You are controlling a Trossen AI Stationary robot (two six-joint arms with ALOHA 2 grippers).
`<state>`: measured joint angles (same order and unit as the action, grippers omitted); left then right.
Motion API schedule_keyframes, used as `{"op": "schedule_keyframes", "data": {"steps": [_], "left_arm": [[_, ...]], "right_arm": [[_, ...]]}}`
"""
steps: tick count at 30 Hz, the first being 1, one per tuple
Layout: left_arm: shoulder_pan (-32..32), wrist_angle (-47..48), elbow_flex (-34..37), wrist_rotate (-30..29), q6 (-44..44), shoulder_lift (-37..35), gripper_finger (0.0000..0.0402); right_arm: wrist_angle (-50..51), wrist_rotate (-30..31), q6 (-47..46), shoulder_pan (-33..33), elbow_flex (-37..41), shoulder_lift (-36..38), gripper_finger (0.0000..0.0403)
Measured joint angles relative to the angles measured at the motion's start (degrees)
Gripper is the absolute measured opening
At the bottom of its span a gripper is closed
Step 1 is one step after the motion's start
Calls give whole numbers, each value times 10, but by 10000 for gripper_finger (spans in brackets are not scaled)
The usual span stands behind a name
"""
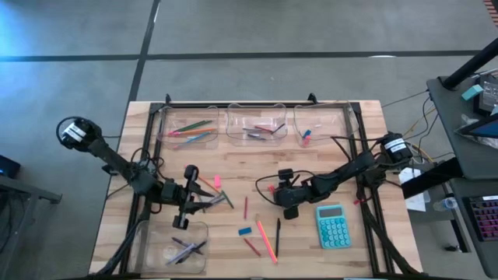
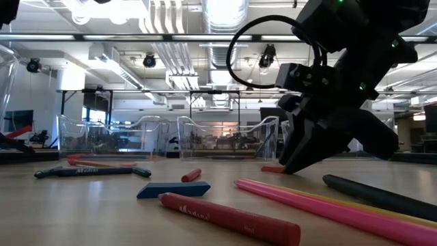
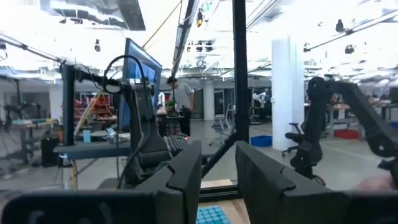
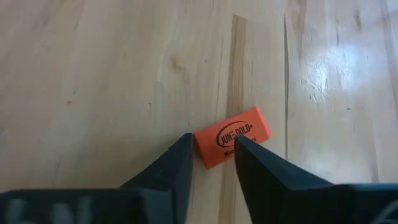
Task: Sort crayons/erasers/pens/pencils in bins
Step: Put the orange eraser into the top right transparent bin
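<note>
Right jaws (image 4: 211, 155) narrowed onto the orange-red eraser (image 4: 233, 137), one finger at its left short end, the other at its near long side, eraser flat on the bench (image 4: 93, 74); contact on both sides not certain, no lift seen. Same jaws (image 1: 289, 208) low over mid-bench in the high view, just left of the teal calculator (image 1: 333, 225).

Left jaws (image 3: 217, 180) narrow, small gap between fingers, pointing level out across the room; anything gripped: cannot tell from the wrist view. In the high view, left jaws (image 1: 204, 201) with a dark slim stick at the fingertips, just above the near-left bin (image 1: 173, 243), which holds a few dark sticks.

Three clear bins along the far edge: left one (image 1: 187, 127) with coloured pencils, middle one (image 1: 256, 124) with reddish sticks, right one (image 1: 320, 124) with small blue and pink pieces.

Loose on bench: blue eraser (image 1: 245, 231), pink pencil (image 1: 267, 239), dark pen (image 1: 278, 237), red crayon (image 1: 251, 246), pink eraser (image 1: 217, 181).
</note>
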<state>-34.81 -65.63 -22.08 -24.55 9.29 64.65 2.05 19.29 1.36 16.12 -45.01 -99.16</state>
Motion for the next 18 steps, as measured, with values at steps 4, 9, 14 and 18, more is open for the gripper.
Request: {"op": "schedule_keyframes", "data": {"steps": [4, 9, 14, 18], "left_arm": [[0, 1, -1, -11, 6, -1, 83], [0, 2, -1, -13, 2, 2, 83], [0, 2, -1, -13, 1, 2, 83], [0, 7, -1, -13, 1, 2, 83]], "right_arm": [[-16, 3, -9, 0, 1, 13, 53], [-25, 12, -18, -1, 3, 45, 13], [-15, 68, -22, -2, 4, 109, 9], [-13, 94, -10, -1, 4, 183, 9]]}}
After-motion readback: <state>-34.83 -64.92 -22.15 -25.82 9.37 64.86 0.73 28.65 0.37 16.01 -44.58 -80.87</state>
